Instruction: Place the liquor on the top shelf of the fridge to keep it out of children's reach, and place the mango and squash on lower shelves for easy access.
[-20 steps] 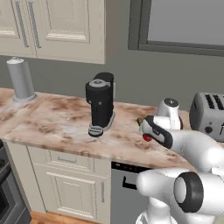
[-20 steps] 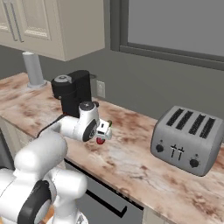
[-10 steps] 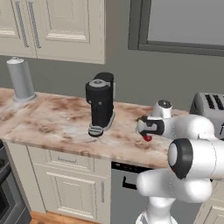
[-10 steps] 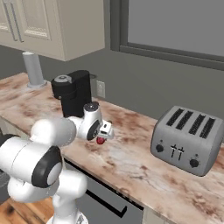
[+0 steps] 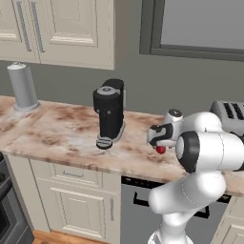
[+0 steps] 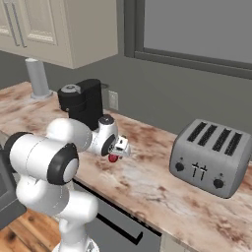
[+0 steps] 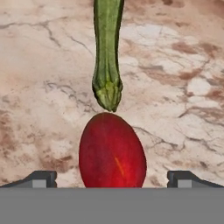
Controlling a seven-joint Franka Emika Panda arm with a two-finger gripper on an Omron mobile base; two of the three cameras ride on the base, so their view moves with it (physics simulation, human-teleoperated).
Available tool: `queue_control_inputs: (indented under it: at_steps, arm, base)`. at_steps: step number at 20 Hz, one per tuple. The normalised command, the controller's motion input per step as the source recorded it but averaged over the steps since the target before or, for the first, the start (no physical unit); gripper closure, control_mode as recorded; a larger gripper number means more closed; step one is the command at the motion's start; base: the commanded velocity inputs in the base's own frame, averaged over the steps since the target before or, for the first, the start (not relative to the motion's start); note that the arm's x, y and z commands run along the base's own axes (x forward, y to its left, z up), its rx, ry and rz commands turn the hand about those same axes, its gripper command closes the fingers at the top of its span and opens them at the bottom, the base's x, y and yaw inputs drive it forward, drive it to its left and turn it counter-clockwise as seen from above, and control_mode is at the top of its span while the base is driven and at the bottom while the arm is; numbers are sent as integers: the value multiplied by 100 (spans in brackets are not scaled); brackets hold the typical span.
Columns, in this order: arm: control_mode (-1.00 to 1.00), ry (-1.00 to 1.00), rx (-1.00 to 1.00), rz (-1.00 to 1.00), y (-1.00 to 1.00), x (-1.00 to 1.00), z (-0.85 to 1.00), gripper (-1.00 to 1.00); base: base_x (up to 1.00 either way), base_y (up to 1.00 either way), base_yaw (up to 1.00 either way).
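A red mango lies on the marble counter, between my open gripper's two spread fingertips. Just beyond the mango lies the dark green squash, its tip almost touching the fruit. From the left base view, the gripper hangs close over the mango near the counter's front edge. The right base view shows the gripper just above the mango. Nothing is gripped. The liquor and the fridge are out of view.
A black coffee machine stands left of the gripper. A grey toaster sits on the right. A grey roll holder stands at the far left, under wall cabinets. A dark oven adjoins the counter's left end.
The arm's elbow has swung up in front of the cameras and the hand has shifted slightly left over the mango. The jaws stay wide; mango and squash have not moved.
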Motion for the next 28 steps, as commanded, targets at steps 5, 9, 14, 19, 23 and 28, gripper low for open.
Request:
queue_control_inputs:
  at_steps: [5,9,14,19,23,28]
  arm:
    - [-100,10,0,0,-9,0,-1,-100]
    - [-100,11,0,0,-3,0,0,-100]
    - [-100,10,0,0,0,0,-5,-100]
    - [-100,8,0,0,0,0,-15,-100]
    - [-100,5,0,0,0,2,-21,-100]
    - [-100,2,0,0,0,9,-12,-100]
  base:
    - [0,0,0]
    - [0,0,0]
    - [0,0,0]
    - [0,0,0]
    - [0,0,0]
    - [0,0,0]
